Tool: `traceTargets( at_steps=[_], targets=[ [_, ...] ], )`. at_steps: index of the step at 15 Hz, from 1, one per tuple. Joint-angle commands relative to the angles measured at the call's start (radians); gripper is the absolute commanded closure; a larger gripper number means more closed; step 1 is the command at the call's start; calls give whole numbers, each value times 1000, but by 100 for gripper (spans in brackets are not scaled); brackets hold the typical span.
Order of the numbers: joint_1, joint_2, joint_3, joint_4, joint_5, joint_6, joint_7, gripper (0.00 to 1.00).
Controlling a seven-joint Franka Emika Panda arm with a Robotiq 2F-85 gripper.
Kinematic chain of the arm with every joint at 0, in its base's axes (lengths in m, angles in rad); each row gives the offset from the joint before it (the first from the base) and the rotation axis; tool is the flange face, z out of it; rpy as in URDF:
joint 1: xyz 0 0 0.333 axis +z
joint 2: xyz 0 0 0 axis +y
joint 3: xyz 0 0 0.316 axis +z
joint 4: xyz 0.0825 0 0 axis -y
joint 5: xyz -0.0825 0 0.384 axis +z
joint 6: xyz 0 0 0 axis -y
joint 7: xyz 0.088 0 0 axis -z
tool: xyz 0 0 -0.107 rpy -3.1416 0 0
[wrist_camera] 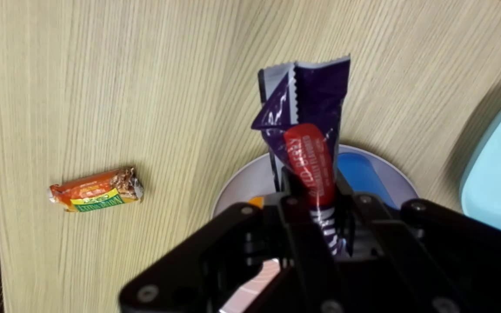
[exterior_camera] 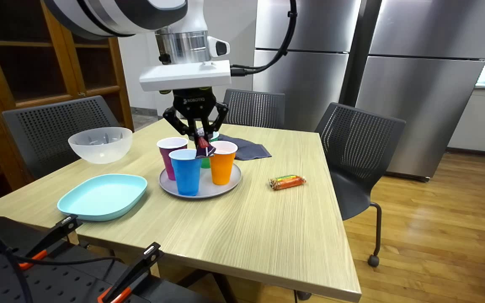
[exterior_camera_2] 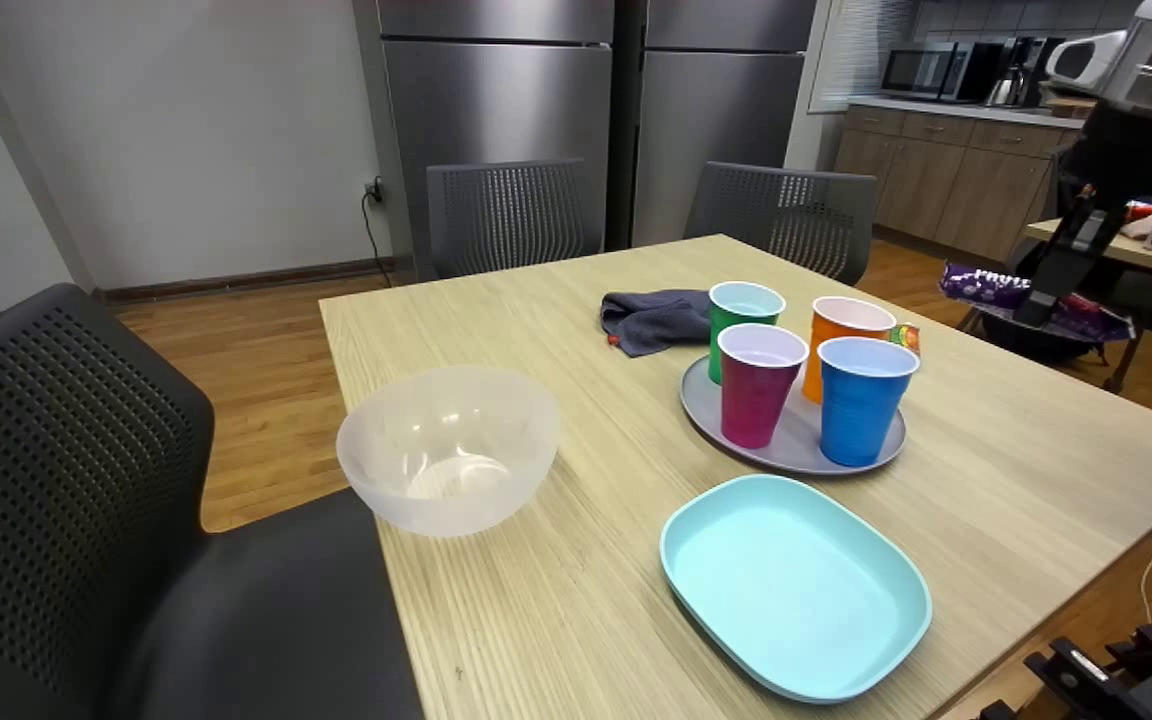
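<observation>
At the left of an exterior view, a dark grey plastic chair (exterior_camera: pixel 42 126) with a perforated back stands beside a pale wood-grain table (exterior_camera: pixel 267 227). On the table's left side sit a frosted, translucent round bowl (exterior_camera: pixel 100 147) and, in front of it, a shallow turquoise tray (exterior_camera: pixel 103 195) with rounded corners. Next comes a flat, round grey plate (exterior_camera: pixel 206 187) bearing four upright plastic cups: a purple cup (exterior_camera: pixel 166 156), a bright blue cup (exterior_camera: pixel 187 174), a green cup (exterior_camera: pixel 206 163) mostly hidden behind the others, and an orange cup (exterior_camera: pixel 222 166), all with pale rims. Above the table hangs a black two-fingered gripper (exterior_camera: pixel 202 137), pointing down, its fingers clamped together on a glossy purple snack packet (exterior_camera: pixel 204 150) with a red label. From this angle the packet overlaps the cups; in an exterior view the snack packet (exterior_camera_2: pixel 991 287) hangs well apart, to the right of them. In the wrist view the packet's flattened end juts past the fingertips. Farther right, behind the orange cup, lies a rumpled dark grey cloth (exterior_camera: pixel 246 148). Then a small orange wrapped bar (exterior_camera: pixel 287 182) with a yellow and green label lies on the table, well apart from the plate. At the table's right edge stands another dark grey chair (exterior_camera: pixel 360 130), and tall stainless-steel refrigerators (exterior_camera: pixel 421 101) rise behind it.
</observation>
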Motion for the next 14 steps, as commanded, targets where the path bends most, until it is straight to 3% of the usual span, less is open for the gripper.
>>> traceTargets(
  at_steps=[1, 14],
  targets=[
    [45, -43, 25, 3, -51, -58, 94, 95],
    [208, -13, 96, 3, -27, -115, 160, 95]
  ],
)
